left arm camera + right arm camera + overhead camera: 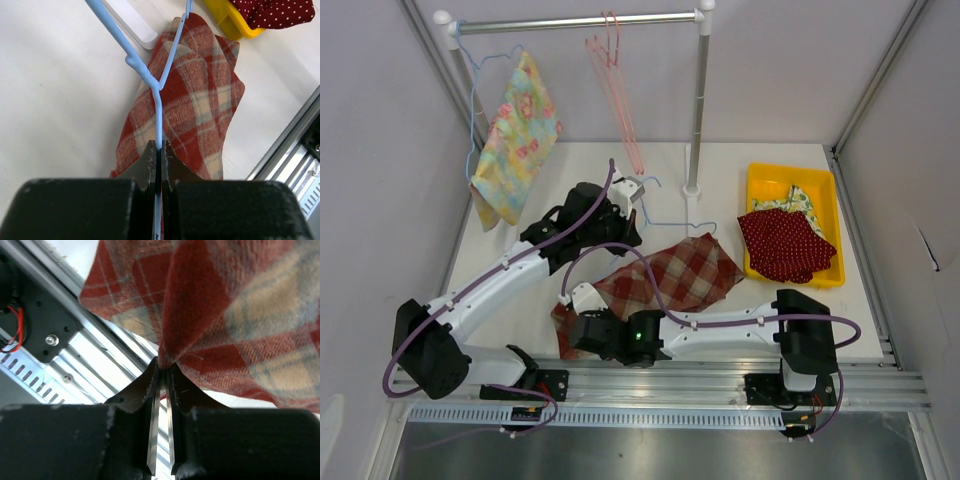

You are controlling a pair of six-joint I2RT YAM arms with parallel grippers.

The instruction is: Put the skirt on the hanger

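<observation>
A red plaid skirt (675,278) lies on the white table in the middle of the top view. A light blue wire hanger (672,219) rests with its far end at the skirt's top edge. My left gripper (623,208) is shut on the hanger's wire (158,112), which runs from the jaws out over the skirt (200,100). My right gripper (572,322) is shut on the skirt's near left corner (167,352), close to the aluminium rail.
A yellow bin (761,182) at the right holds a red dotted cloth (782,243) and a floral cloth. A rail stand (698,110) at the back carries a floral skirt on a blue hanger (515,140) and pink hangers (615,90). An aluminium rail (720,382) runs along the near edge.
</observation>
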